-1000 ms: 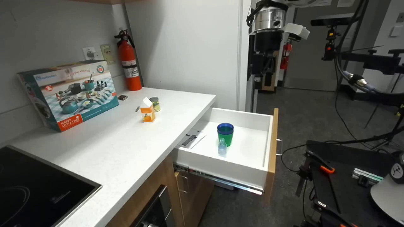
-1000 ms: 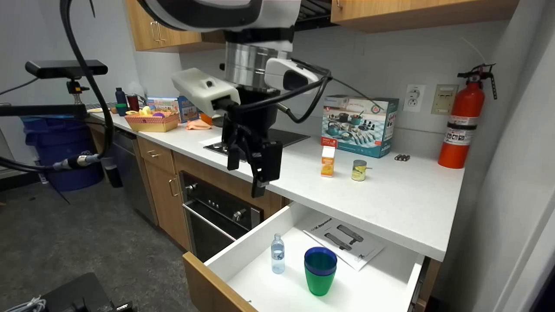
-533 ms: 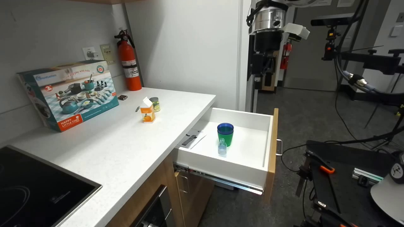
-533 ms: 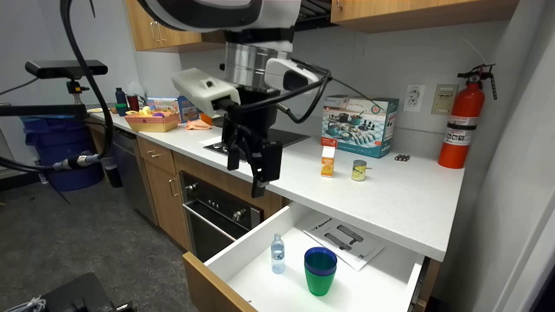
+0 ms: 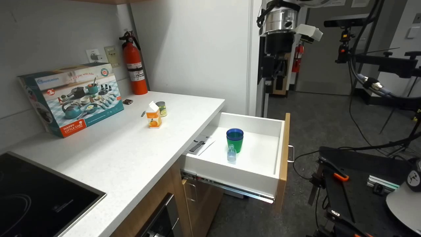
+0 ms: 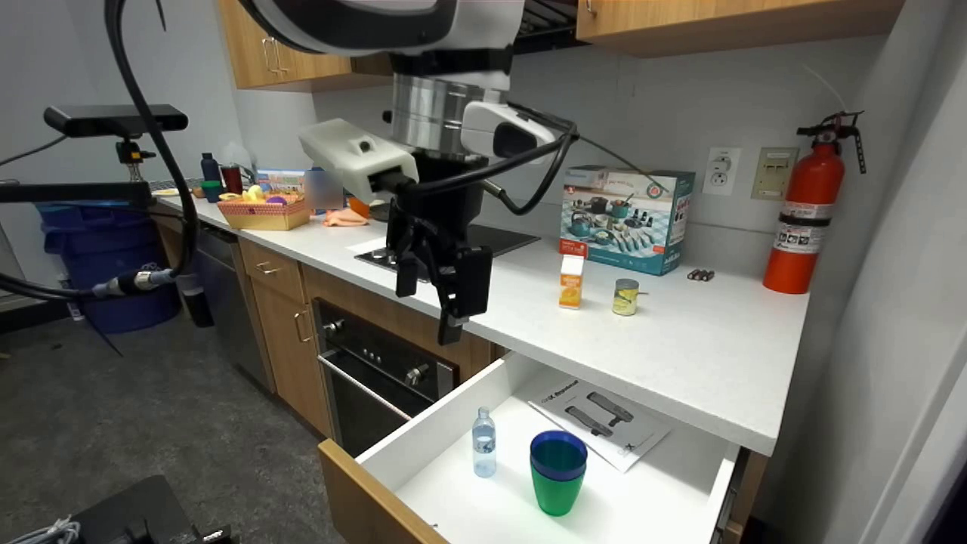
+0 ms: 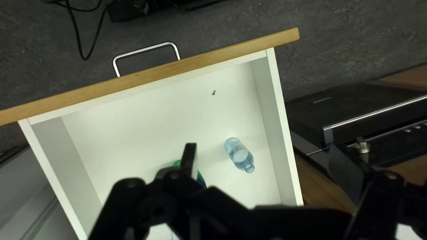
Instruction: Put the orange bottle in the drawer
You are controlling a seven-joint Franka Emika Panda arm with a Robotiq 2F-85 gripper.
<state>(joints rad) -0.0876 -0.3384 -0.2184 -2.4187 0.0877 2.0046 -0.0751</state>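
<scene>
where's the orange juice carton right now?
In an exterior view, the orange juice carton stands upright on the countertop, image-left of the small yellow-labelled can and in front of the Happy Little Chef box, not in the open drawer.

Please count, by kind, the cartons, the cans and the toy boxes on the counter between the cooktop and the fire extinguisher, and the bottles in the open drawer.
Orange carton: 1
Yellow can: 1
Toy box: 1
Pale-blue bottle in the drawer: 1
Total: 4
</scene>
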